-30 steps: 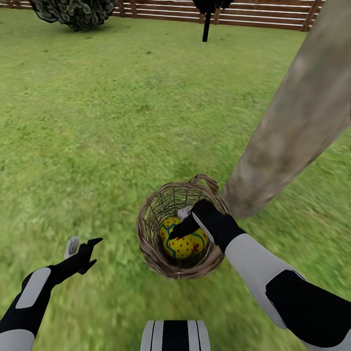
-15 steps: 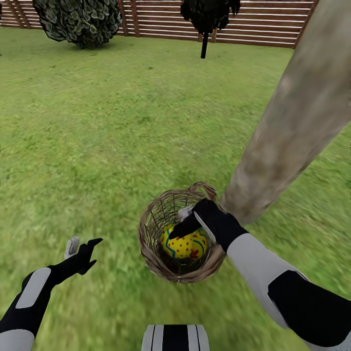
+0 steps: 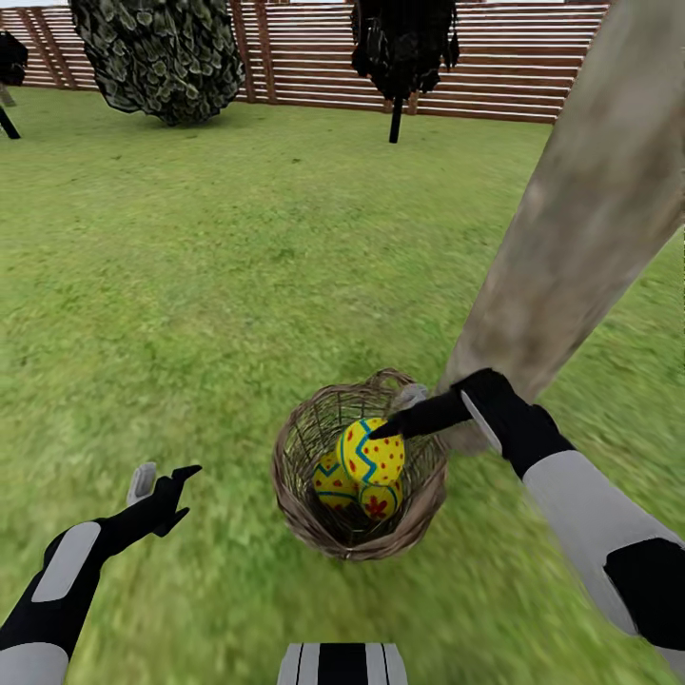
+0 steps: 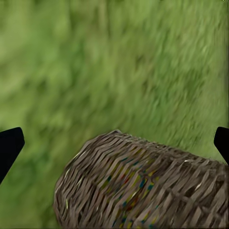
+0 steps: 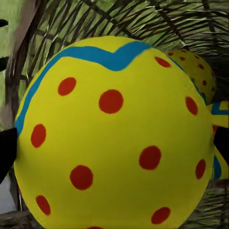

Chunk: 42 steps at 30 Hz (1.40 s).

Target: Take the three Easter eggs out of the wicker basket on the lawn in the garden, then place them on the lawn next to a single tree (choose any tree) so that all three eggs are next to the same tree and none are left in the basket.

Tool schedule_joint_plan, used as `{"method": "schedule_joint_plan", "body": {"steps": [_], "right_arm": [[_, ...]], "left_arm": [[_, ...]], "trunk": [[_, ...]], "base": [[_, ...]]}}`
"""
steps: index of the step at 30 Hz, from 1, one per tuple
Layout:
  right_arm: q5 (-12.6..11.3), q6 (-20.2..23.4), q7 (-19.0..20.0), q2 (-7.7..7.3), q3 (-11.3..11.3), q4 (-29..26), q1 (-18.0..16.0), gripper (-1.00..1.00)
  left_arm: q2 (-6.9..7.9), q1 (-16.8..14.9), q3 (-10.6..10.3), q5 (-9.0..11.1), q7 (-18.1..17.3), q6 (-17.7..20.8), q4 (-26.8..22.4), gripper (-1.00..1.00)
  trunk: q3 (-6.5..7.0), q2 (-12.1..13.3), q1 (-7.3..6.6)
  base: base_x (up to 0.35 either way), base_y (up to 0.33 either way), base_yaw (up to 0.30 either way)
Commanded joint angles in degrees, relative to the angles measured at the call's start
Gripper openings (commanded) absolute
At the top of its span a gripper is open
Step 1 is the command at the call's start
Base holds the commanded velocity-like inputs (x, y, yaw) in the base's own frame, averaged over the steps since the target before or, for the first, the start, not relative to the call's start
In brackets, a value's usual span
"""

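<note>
The wicker basket [image 3: 314, 514] stands on the lawn [image 3: 238, 285] at the foot of the tree [image 3: 571, 238]. One Easter egg [image 3: 369, 455], yellow with a blue zigzag and red dots, is raised above the two others [image 3: 333, 483] lying in the basket. My right gripper [image 3: 392, 419] reaches in over the right rim and is shut on that raised egg [image 5: 114, 138], with black fingertips [image 5: 6, 155] at its sides. Over the grass left of the basket, my left gripper [image 3: 160, 483] is open; its wrist view shows the basket's woven wall [image 4: 143, 186].
A brown slat fence [image 3: 514, 67] closes the garden at the back. A grey-green bush [image 3: 157, 57] and a thin dark-leaved tree [image 3: 404, 48] stand before it, another dark tree [image 3: 9, 67] at far left. Open grass lies left and ahead.
The head view has tilted up. My right gripper has moved up and toward the trunk from inside the basket, and one egg now sits higher than the other two.
</note>
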Motion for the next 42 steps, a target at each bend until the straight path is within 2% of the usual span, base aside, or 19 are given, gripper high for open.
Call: {"method": "schedule_joint_plan", "body": {"steps": [1, 2, 3, 4, 6, 7, 9, 10, 12, 13, 15, 23, 27, 29, 30, 32, 36, 38, 42], "right_arm": [[-0.35, 0.2, 2.47, -1.03, -0.09, -0.08, -0.03, -1.0], [-0.38, -0.15, 6.65, -2.24, -0.58, -0.08, 0.06, -1.0], [-0.38, -0.71, 13.04, -4.14, -1.99, -0.03, 0.29, -1.0], [-0.43, -2.75, 16.03, -5.06, -2.79, 0.01, 1.2, -1.0], [-0.47, -6.44, 25.11, -6.32, -3.4, 0.09, 2.27, -1.0], [-0.45, -7.91, 28.56, -6.52, -5.51, 0.1, 2.74, -1.0], [-0.44, -9.62, 31.07, -6.62, -10.94, 0.06, 4.2, -1.0], [-0.39, -10.08, 31.81, -6.63, -14.52, -0.01, 5.24, -1.0], [-0.4, -10.65, 32.48, -6.64, -19.11, -0.13, 6.37, -1.0], [-0.41, -10.81, 32.89, -6.64, -20.46, -0.19, 6.6, -1.0], [-0.4, -10.98, 33.2, -6.65, -21.43, -0.2, 6.78, -1.0], [-0.39, -12.35, 33.2, -7.12, -22.27, -0.08, 7.05, -1.0], [-0.44, -16.49, 33.2, -9.68, -24.34, -0.05, 9.04, -1.0], [-0.44, -17.02, 33.2, -11.2, -27.32, -0.1, 10.87, -1.0], [-0.39, -17.11, 33.2, -11.95, -29.9, -0.11, 11.56, -1.0], [-0.36, -17.56, 33.2, -13.63, -31.65, -0.1, 12.98, -1.0], [-0.35, -20.13, 33.2, -18.51, -32.34, 0.17, 16.24, -1.0], [-0.35, -21.17, 33.2, -19.77, -32.35, 0.56, 16.71, -1.0], [-0.45, -23.26, 33.2, -23.67, -32.35, 2.29, 18.04, -1.0]], "left_arm": [[-0.02, -0.03, 0.1, 0.58, 0.54, 0.28, -0.08, 1.0], [-0.02, -0.03, 0.1, 0.57, 0.54, 0.28, -0.08, 1.0], [-0.04, -0.03, 0.08, 0.58, 0.54, 0.28, -0.05, 1.0], [-0.09, -0.03, 0.03, 0.52, 0.54, 0.28, -0.03, 1.0], [-0.11, -0.03, 0.01, 0.53, 0.54, 0.28, -0.01, 1.0], [-0.11, -0.03, 0.01, 0.51, 0.54, 0.28, -0.01, 1.0], [-0.11, -0.03, 0.01, 0.5, 0.54, 0.28, -0.01, 1.0], [-0.11, -0.03, 0.01, 0.5, 0.54, 0.28, -0.01, 1.0], [-0.11, -0.03, 0.01, 0.5, 0.54, 0.18, -0.01, 1.0], [-0.11, -0.03, 0.01, 0.5, 0.54, 0.13, -0.01, 1.0], [-0.11, -0.03, 0.01, 0.51, 0.54, 0.11, -0.01, 1.0], [-0.11, -0.03, 0.01, 0.5, 0.54, 0.1, -0.01, 1.0], [-0.11, -0.03, 0.01, 0.5, 0.54, 0.1, -0.01, 1.0], [-0.11, -0.03, 0.01, 0.5, 0.54, 0.1, -0.01, 1.0], [-0.11, -0.03, 0.01, 0.5, 0.54, 0.1, -0.01, 1.0], [-0.11, -0.03, 0.01, 0.5, 0.54, 0.1, -0.01, 1.0], [-0.11, -0.03, 0.01, 0.57, 0.46, 0.1, -0.01, 1.0], [-0.12, -0.03, 0.01, 0.58, 0.46, 0.1, -0.02, 1.0], [-0.18, -0.03, 0.06, 0.58, 0.46, 0.07, -0.01, 1.0]], "trunk": [[0.18, 0.0, -0.03], [0.41, 0.01, -0.06], [0.63, 0.03, -0.08], [0.85, 0.04, -0.11], [1.29, 0.07, -0.16], [1.51, 0.08, -0.19], [1.96, 0.11, -0.24], [2.18, 0.12, -0.26], [2.62, 0.15, -0.31], [2.84, 0.16, -0.34], [3.29, 0.19, -0.39], [5.06, 0.29, -0.6], [5.94, 0.35, -0.7], [6.39, 0.37, -0.75], [6.61, 0.39, -0.78], [7.05, 0.41, -0.83], [7.94, 0.47, -0.93], [8.38, 0.49, -0.99], [9.27, 0.55, -1.09]], "base": [[0.0, 0.0, 0.0], [0.0, 0.0, 0.0], [0.0, 0.0, 0.0], [0.0, 0.0, 0.0], [0.0, 0.0, 0.0], [0.0, 0.0, 0.0], [0.0, 0.0, 0.0], [0.0, 0.0, 0.0], [-0.164, 0.0, 0.0], [-0.296, 0.0, 0.0], [-0.326, 0.0, 0.0], [-0.256, 0.0, 0.0], [-0.008, 0.0, 0.0], [0.0, 0.0, 0.0], [0.0, 0.0, 0.0], [0.0, 0.0, 0.0], [0.0, 0.0, 0.0], [0.0, 0.0, 0.0], [0.0, 0.0, 0.0]]}}
